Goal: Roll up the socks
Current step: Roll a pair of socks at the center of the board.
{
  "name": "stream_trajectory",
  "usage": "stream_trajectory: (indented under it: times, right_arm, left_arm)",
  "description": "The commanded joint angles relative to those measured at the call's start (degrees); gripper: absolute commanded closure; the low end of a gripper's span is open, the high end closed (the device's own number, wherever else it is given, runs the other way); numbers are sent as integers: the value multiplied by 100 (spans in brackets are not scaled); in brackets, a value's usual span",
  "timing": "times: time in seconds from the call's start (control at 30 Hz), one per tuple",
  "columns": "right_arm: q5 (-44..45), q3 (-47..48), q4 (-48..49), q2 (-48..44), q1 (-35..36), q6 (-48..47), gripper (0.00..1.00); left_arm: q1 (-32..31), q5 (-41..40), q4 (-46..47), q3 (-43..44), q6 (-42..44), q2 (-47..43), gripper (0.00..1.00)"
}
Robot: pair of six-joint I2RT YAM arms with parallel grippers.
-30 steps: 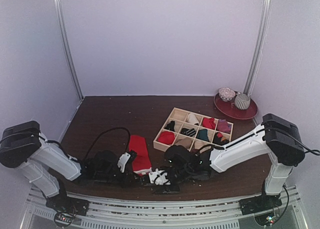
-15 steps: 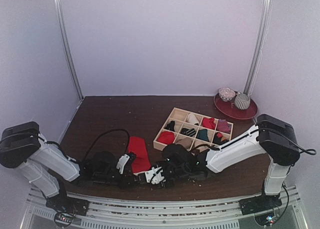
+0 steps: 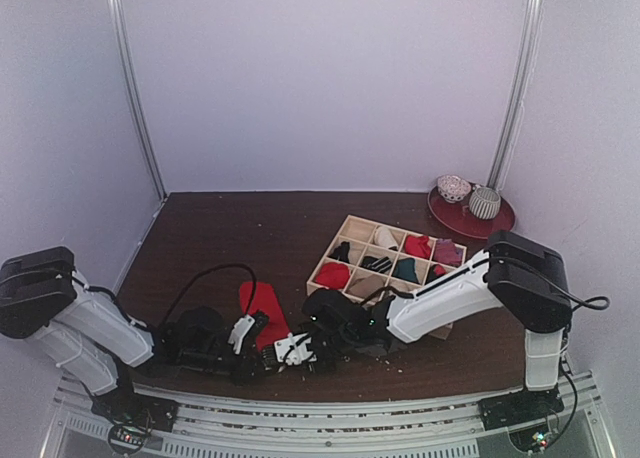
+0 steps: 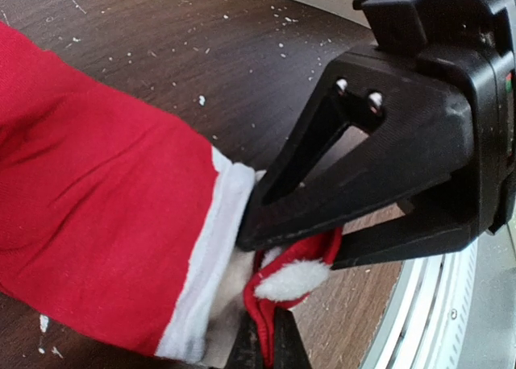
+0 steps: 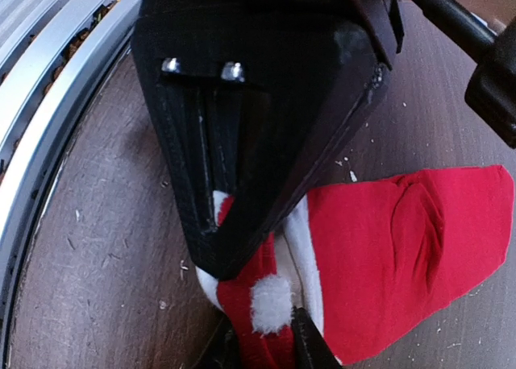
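The dark wooden tabletop (image 3: pixel 220 238) is scattered with pale specks. On its right half sits a wooden tray (image 3: pixel 328 254) split into compartments, most of them holding bundled fabric in red, black, teal and cream. At the far right corner is a red plate (image 3: pixel 497 225) carrying two grey-white patterned round items (image 3: pixel 453 188).

The red sock (image 3: pixel 262 310) lies flat close to the tabletop's near edge, left of centre and just left of the tray's near-left corner. Its long axis runs from the near edge toward the far edge. The rounded toe points away from the arms and leans slightly left, and the cuff faces the near edge. The body is plain bright red with a few soft creases. A white band crosses it at the cuff, and beyond the band the fabric bunches into a red rim.

Both grippers meet at that cuff end, nearly touching each other. The left gripper (image 4: pixel 264 346) is clamped tight on the red rim. The right gripper (image 5: pixel 262 345) comes in from the opposite side, its fingers pressed against the same bunched rim with the cloth filling the gap between them.

A small white fluffy pompom (image 5: pixel 270 300) sits on the rim, just above the pinch.
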Motion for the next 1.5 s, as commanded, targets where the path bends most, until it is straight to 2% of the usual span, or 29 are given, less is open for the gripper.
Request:
stream_trajectory:
  times: [0.0,0.03,0.1,0.17,0.2,0.23,0.37,0.47,0.57,0.67,0.8,1.03,1.27,1.47]
  right_arm:
    - [-174,286,-1420,357,-84,794,83]
    - [-389,304,-1625,367,-94,989,84]
    - [-960,291,-1960,373,-107,1377,84]
    - [-1421,296,-2187,441,-154,1825,84]
    - [-1554,334,-2322,512,-182,2074,84]
    - [-1700,382,-2489,601,-220,2253,84]
    - [-2233,657,-3088,950,-404,2961,84]
    - [-2681,856,-3294,1063,-600,3487,84]
    - [-3137,1020,-3376,1174,-863,4020,83]
    - [-3208,1165,-3612,1269,-993,4170,84]
    - [-3252,1322,-3874,1460,-1036,4214,83]
    - [-3280,1294,-3783,1580,-1120,4357,84]
    - [-3317,1273,-3810,1579,-1162,4305,84]
    - [-3396,1258,-3815,1607,-1187,4305,84]
  left_arm:
    - [-68,-77,-1305,-220,88,190,100]
    - [-68,-204,-1363,-212,159,91,100]
    - [-68,-676,-1598,-135,334,-402,84]
    - [-68,-1129,-1916,-57,628,-1039,76]
    - [-68,-1376,-2108,-53,791,-1413,65]
    - [-68,-1565,-2312,120,976,-1789,61]
    - [-120,-2167,-2472,117,1618,-3303,50]
    - [-278,-2195,-1896,-430,2103,-4155,46]
    - [-654,-2366,-1176,-890,2481,-4443,45]
    - [-864,-2355,-581,-911,2729,-4041,42]
    - [-1142,-2661,-159,-606,3027,-2721,43]
    - [-1661,-3064,1341,-282,3624,-826,39]
    - [-1746,-3078,1851,-53,3847,116,36]
    - [-1746,-3101,1882,-48,3504,617,46]
